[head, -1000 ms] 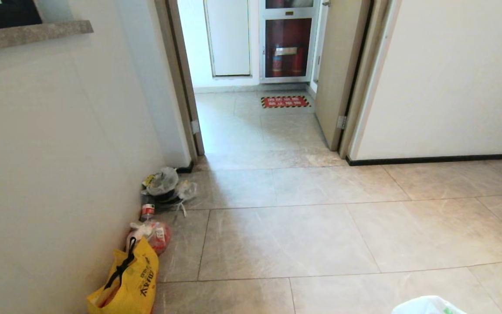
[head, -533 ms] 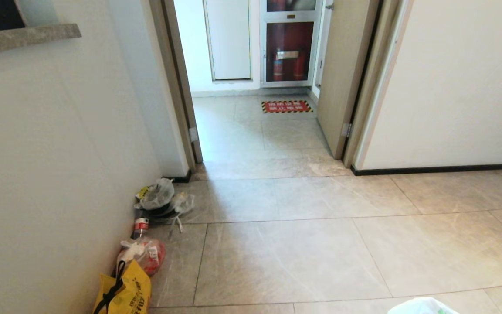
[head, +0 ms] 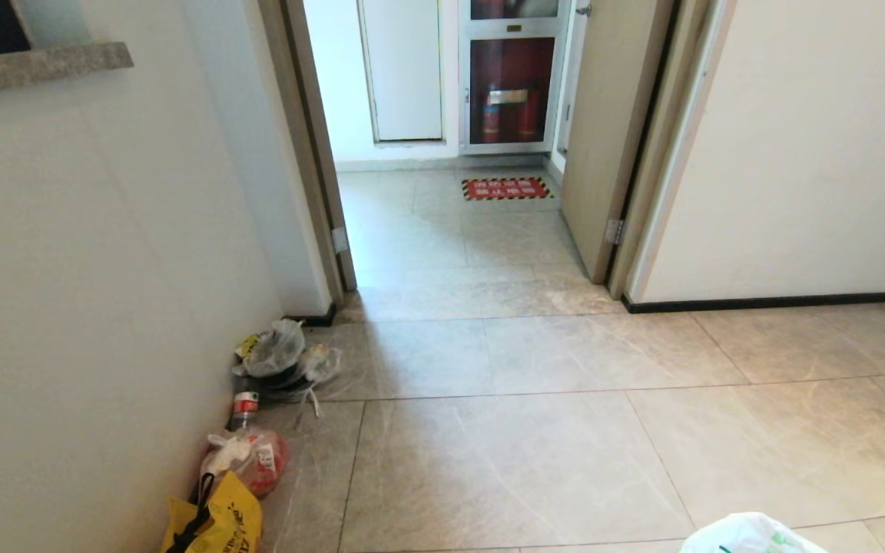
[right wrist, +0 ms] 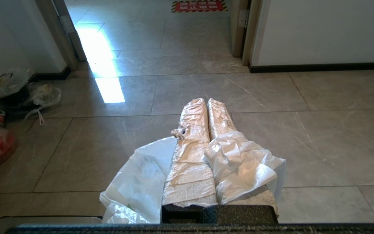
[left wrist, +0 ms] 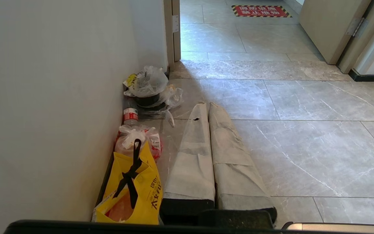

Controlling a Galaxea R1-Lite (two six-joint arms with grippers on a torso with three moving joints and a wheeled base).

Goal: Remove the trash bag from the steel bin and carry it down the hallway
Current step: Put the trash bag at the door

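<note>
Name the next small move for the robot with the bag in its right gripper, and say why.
Probably stay stopped here, short of the open doorway. The right gripper is shut on the trash bag, the tiles ahead look bare, and the rubbish pile and yellow tote hug the left wall.

The floor (head: 535, 453) consists of large glossy beige-grey tiles with thin grout lines and runs through an open doorway (head: 450, 230). A red mat with a striped border (head: 506, 188) lies on the tiles beyond the doorway. Along the wall short of the doorway, the following items rest on the floor in a row: clear plastic wrapping (head: 281, 357) nearest the doorway, a small bottle (head: 243, 409), a red-filled plastic bag (head: 250, 459), and a yellow tote bag (head: 213, 526) farthest from it.
</note>
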